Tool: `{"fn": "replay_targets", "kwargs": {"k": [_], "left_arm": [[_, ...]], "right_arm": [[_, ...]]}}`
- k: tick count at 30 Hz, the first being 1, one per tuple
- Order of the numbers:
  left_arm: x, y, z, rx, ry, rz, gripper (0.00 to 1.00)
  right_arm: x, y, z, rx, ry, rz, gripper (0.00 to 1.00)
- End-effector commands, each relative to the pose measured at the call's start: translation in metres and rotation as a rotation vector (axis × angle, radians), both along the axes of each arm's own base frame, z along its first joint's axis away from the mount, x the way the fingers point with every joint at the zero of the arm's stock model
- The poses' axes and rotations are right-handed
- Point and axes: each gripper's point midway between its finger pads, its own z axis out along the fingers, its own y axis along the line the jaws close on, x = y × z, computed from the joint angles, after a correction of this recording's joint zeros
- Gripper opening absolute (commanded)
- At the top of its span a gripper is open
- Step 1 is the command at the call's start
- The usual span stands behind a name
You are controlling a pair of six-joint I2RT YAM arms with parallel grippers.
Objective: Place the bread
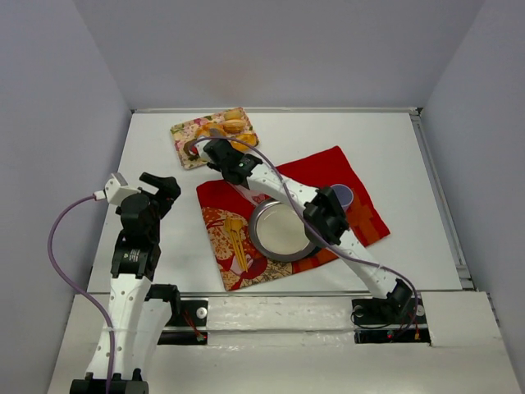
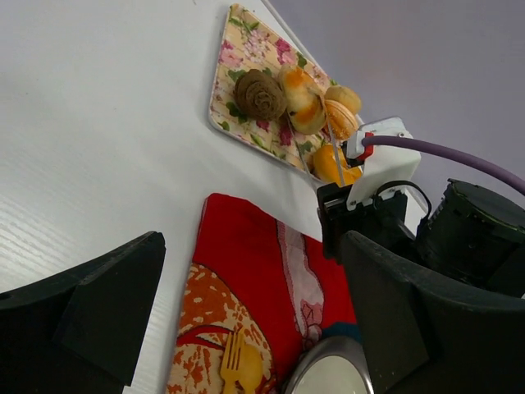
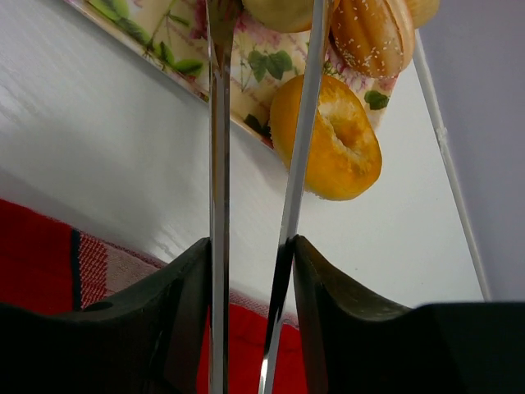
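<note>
Metal tongs (image 3: 217, 164) are pinched by the right gripper (image 3: 250, 246) — their tips are shown at the bread (image 3: 279, 11) in the wrist view, barely resolved overhead.

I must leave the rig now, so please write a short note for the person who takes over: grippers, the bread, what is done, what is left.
Left gripper open, empty, beside the red cloth.
Right gripper shut on the tongs, reaching over the floral tray.
The bread lies on the tray among other rolls; tong arms seem to straddle it, tips in view.
Done: tongs in hand, at the bread.
Left: grip, lift, place it, probably on the plate.
</note>
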Motion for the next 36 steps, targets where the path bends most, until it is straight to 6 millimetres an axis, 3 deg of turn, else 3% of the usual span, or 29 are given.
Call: {"fn": "replay_targets", "kwargs": {"k": [1, 4, 5, 7, 10, 12, 17, 19, 21, 22, 23, 25, 27, 28, 29, 30, 31, 32, 34, 35, 36], "left_arm": [[0.002, -0.001, 0.009, 0.005, -0.049, -0.005, 0.99], [0.002, -0.001, 0.009, 0.005, -0.049, -0.003, 0.99], [0.002, 0.000, 0.009, 0.005, -0.049, -0.003, 0.99], [0.002, 0.000, 0.010, 0.005, -0.052, -0.003, 0.99], [0.002, -0.001, 0.010, 0.003, -0.050, -0.004, 0.99], [0.002, -0.001, 0.011, 0.003, -0.053, -0.003, 0.99], [0.001, -0.002, 0.012, 0.000, -0.058, -0.010, 0.99], [0.002, -0.002, 0.012, 0.000, -0.060, -0.008, 0.99], [0.002, -0.002, 0.012, 0.001, -0.058, -0.013, 0.99], [0.002, -0.003, 0.012, 0.000, -0.058, -0.015, 0.99], [0.002, -0.003, 0.011, 0.000, -0.055, -0.015, 0.99], [0.002, -0.003, 0.011, -0.001, -0.055, -0.014, 0.99], [0.002, -0.003, 0.011, -0.002, -0.055, -0.016, 0.99], [0.002, -0.003, 0.013, -0.002, -0.060, -0.016, 0.99], [0.001, -0.003, 0.013, -0.002, -0.060, -0.016, 0.99], [0.001, -0.003, 0.013, -0.004, -0.062, -0.017, 0.99], [0.001, -0.003, 0.013, -0.005, -0.062, -0.017, 0.99], [0.001, -0.004, 0.012, -0.004, -0.062, -0.020, 0.99], [0.001, -0.004, 0.013, -0.004, -0.065, -0.020, 0.99], [0.001, -0.005, 0.012, -0.005, -0.063, -0.024, 0.99], [0.001, -0.005, 0.013, -0.005, -0.066, -0.026, 0.99]], "right_arm": [[0.011, 0.016, 0.051, 0.116, -0.122, -0.010, 0.42], [0.008, 0.015, 0.058, 0.134, -0.121, -0.004, 0.35], [0.007, 0.015, 0.074, 0.165, -0.135, -0.002, 0.32], [-0.001, 0.019, 0.080, 0.180, -0.134, 0.013, 0.32], [-0.002, 0.017, 0.105, 0.220, -0.163, 0.013, 0.27], [-0.008, 0.022, 0.115, 0.242, -0.176, 0.024, 0.18], [-0.014, 0.014, 0.158, 0.306, -0.249, -0.006, 0.16], [-0.020, 0.015, 0.164, 0.320, -0.259, -0.004, 0.13], [-0.026, 0.014, 0.186, 0.386, -0.264, 0.006, 0.07], [-0.030, 0.016, 0.183, 0.393, -0.243, 0.026, 0.07], [-0.036, 0.012, 0.201, 0.438, -0.247, 0.029, 0.07], [-0.047, 0.009, 0.211, 0.461, -0.240, 0.039, 0.07], [-0.057, -0.013, 0.223, 0.480, -0.244, -0.008, 0.07], [-0.065, -0.026, 0.202, 0.432, -0.222, -0.055, 0.07], [-0.072, -0.037, 0.201, 0.455, -0.208, -0.091, 0.07], [-0.085, -0.059, 0.225, 0.505, -0.222, -0.119, 0.07], [-0.094, -0.073, 0.224, 0.520, -0.207, -0.150, 0.07], [-0.118, -0.097, 0.215, 0.549, -0.148, -0.196, 0.07], [-0.142, -0.120, 0.202, 0.588, -0.074, -0.237, 0.07], [-0.157, -0.123, 0.192, 0.651, -0.004, -0.237, 0.07], [-0.177, -0.141, 0.178, 0.660, 0.046, -0.233, 0.07]]}}
